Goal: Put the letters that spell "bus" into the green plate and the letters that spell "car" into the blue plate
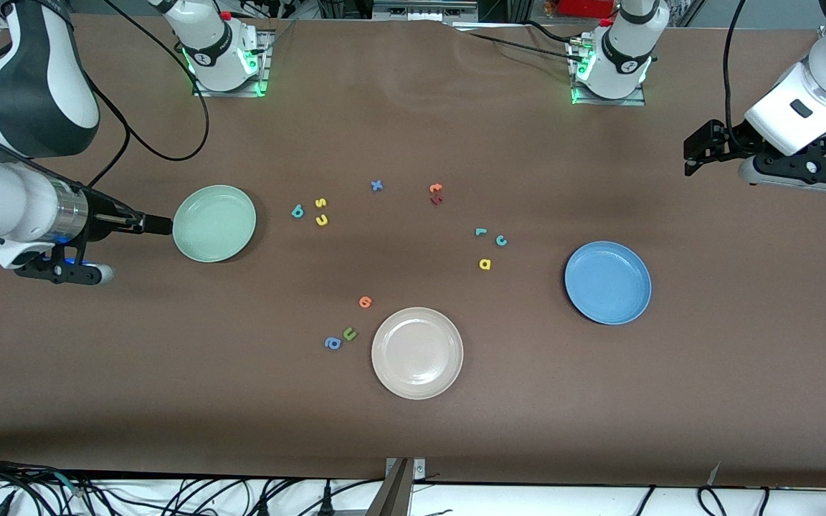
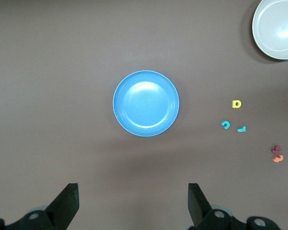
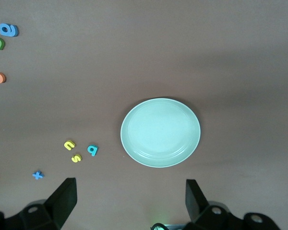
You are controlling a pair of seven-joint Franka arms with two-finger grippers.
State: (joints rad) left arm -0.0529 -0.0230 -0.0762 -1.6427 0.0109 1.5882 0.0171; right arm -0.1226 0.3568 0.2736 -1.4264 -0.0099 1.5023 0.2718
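Plates lay spread across the table, each near the letters meant for it. The green plate was empty, with teal "b", yellow "s" and yellow "u" just beside it; the blue plate, also empty, lay near teal "c", yellow "a" and teal "r". The right gripper hung over the green plate and the left gripper over the blue plate, jaws apart and holding nothing, presumably so that each arm could serve its own word.

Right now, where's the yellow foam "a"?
The small yellow foam letter "a" lies on the brown table between the round cream-beige plate and the round blue plate, just nearer the front camera than the teal "r" and teal "c".
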